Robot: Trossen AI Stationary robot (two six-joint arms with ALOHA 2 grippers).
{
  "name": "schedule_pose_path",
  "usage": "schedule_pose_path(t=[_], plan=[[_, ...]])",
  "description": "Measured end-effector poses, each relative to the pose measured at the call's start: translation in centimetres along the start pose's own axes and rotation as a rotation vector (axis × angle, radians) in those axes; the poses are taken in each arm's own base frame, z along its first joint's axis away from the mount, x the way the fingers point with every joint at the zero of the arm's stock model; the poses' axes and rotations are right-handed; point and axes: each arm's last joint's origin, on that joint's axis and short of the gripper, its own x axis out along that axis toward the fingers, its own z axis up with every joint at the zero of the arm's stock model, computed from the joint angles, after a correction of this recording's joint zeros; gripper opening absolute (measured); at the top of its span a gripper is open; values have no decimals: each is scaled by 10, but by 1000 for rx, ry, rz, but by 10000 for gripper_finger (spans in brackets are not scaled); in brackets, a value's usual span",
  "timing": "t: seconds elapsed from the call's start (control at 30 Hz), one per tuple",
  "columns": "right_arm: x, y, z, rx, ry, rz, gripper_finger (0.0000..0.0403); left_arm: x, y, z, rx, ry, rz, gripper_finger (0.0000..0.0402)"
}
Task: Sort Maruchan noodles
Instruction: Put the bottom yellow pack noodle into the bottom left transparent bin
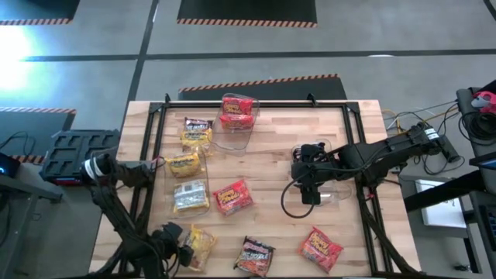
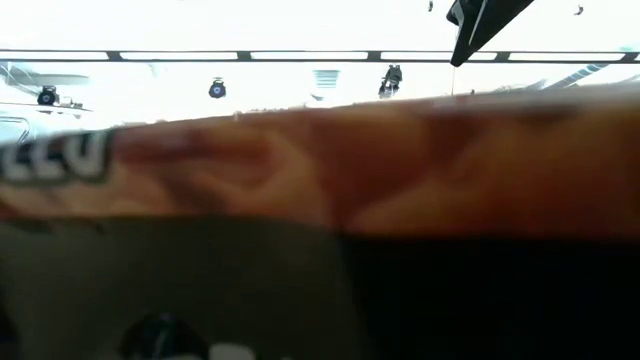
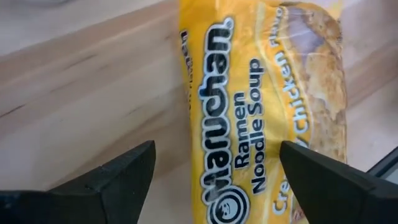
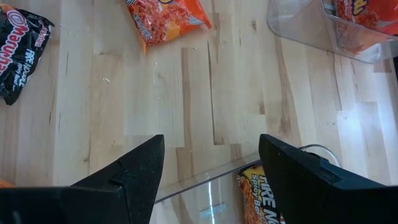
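At the table's near left corner, the left gripper (image 1: 184, 252), fingers spread wide and empty, hovers over a yellow Maruchan packet (image 1: 200, 245), seemingly poised to descend and grasp, while the partly open right gripper (image 1: 309, 194) waits mid-table.

"Maruchan Ramen Noodle Soup", partly "Chicken Flavor", is read on the yellow packet (image 3: 261, 112). "Maruchan" is partly seen on the dark packet (image 4: 18, 53). Other packet print is partly readable, such as "Spicy" on the packet below the right gripper.
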Motion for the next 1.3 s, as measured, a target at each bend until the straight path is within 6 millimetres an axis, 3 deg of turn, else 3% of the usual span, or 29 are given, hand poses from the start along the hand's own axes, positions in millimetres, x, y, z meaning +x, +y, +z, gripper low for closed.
schedule_pose_path(t=[0.23,0.5,0.9,1.07,1.3], plan=[[0,0,0,0,0,0,244,16,-23,19,40,-25,-58,304],[0,0,0,0,0,0,251,21,-23,26,55,-75,-61,281],[0,0,1,-32,-6,0,252,1,-25,14,-35,18,-105,280],[-1,2,12,-155,-128,-9,253,-2,-26,6,-70,36,-113,280],[-6,6,34,-16,-352,43,247,7,-22,0,-110,23,-89,280]])
